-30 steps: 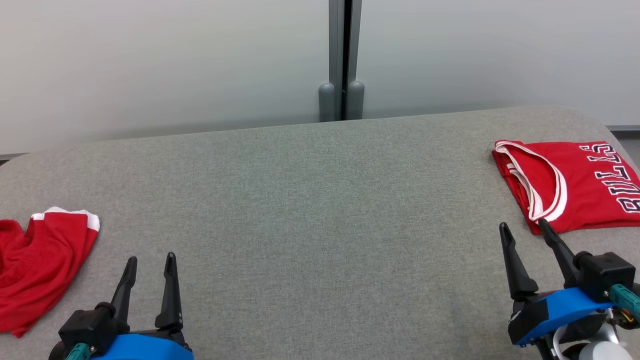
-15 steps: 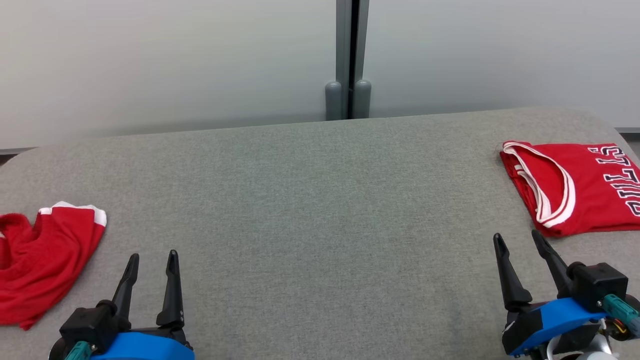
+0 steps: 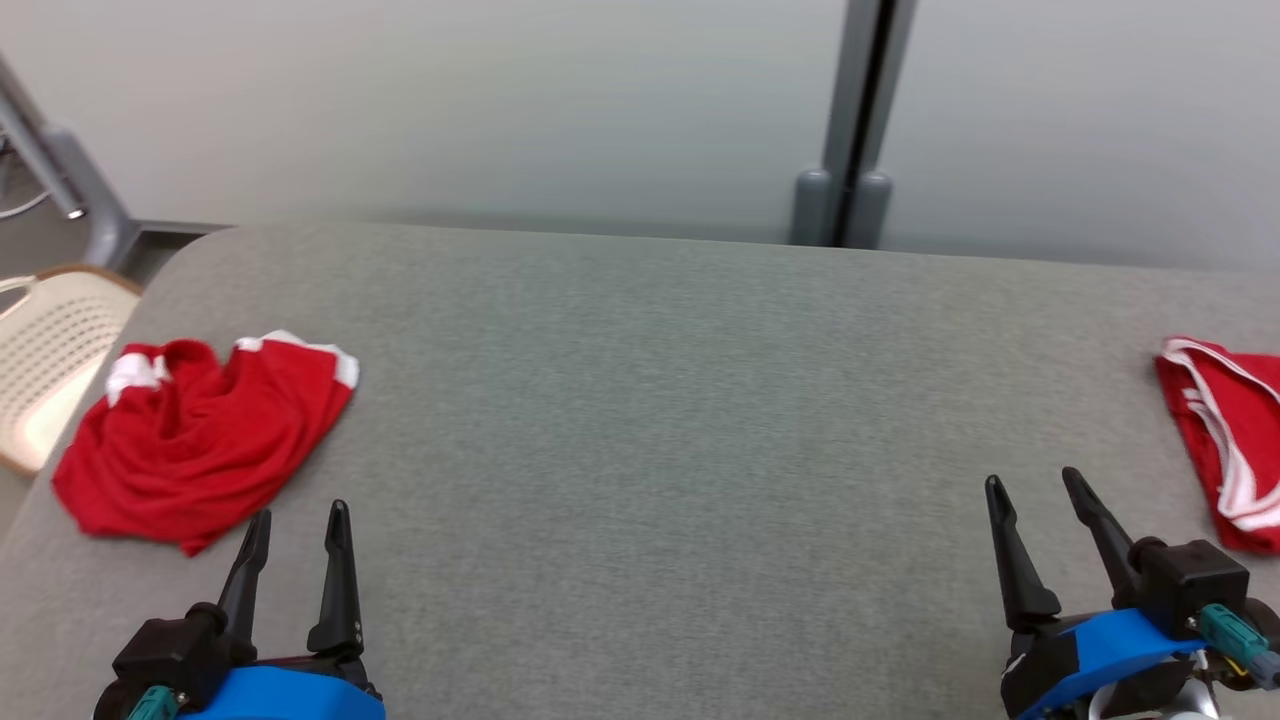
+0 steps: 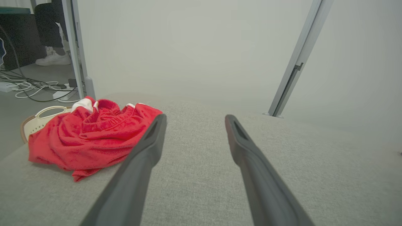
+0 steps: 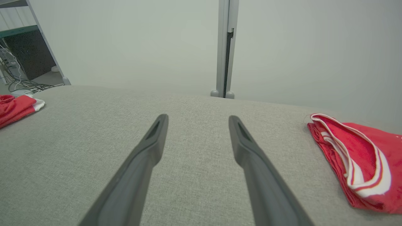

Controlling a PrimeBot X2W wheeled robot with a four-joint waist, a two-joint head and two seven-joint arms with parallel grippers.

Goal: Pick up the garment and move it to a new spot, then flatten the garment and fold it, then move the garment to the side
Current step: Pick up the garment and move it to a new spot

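Your head camera swung left — 1 folded jersey (image 3: pixel 1225 440) lies aside, crumpled shorts (image 3: pixel 200 450) untouched; left gripper (image 3: pixel 300 510) and right gripper (image 3: pixel 1031 477) empty, fingers spread.

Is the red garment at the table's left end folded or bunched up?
Bunched up: the red garment lies in a wrinkled heap, with no flat layers or straight fold edges.

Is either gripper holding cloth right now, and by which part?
Nothing is held. The left gripper and right gripper are open and empty; the crumpled garment and folded jersey lie apart from them.
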